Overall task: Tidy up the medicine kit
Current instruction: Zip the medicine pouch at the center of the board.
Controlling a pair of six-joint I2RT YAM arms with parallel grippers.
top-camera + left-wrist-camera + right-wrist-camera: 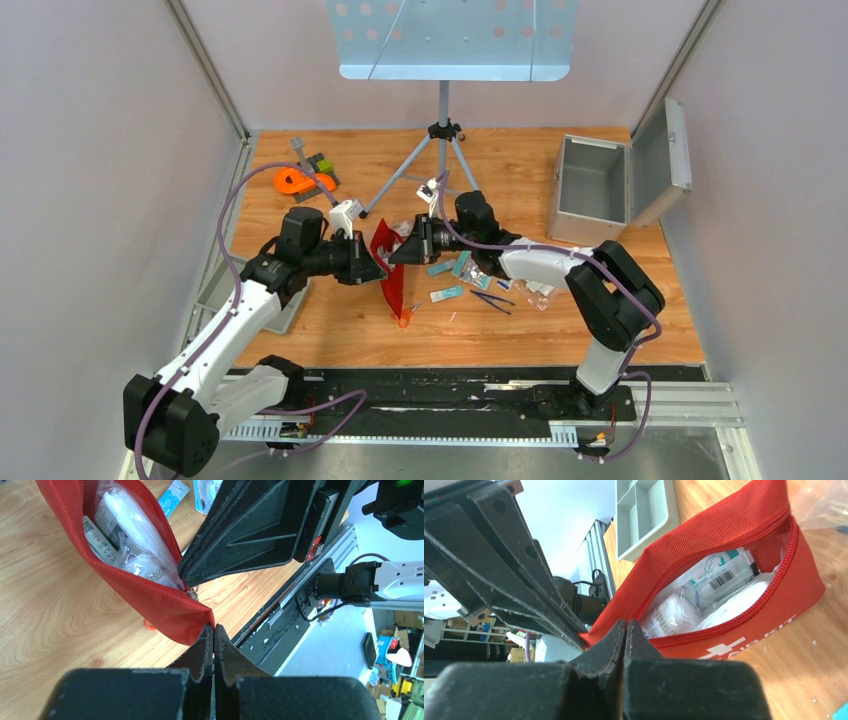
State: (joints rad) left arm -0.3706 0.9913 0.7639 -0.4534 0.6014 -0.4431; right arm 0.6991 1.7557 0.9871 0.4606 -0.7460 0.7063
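The medicine kit (pixel 590 190), a silver-grey aluminium case, stands at the back right with its lid (pixel 662 160) swung open. At mid-table a red zip pouch (pixel 392 285) hangs between both grippers. My left gripper (pixel 214 627) is shut on the pouch's (pixel 150 600) fabric corner. Opposite it, my right gripper (pixel 625 624) is shut at the zipper end of the pouch (pixel 784 595), where a small metal ring shows by its tips (pixel 187 581). The zip gapes open, showing white packets (pixel 719 585) inside. In the top view the left gripper (pixel 378 268) and right gripper (pixel 396 254) almost meet.
Loose teal packets (pixel 455 270), dark tweezers (pixel 492 298) and a clear bag (pixel 540 290) lie right of the pouch. A grey divided tray (pixel 215 290) sits under the left arm. A tripod stand (pixel 443 130) and an orange object (pixel 295 182) stand behind.
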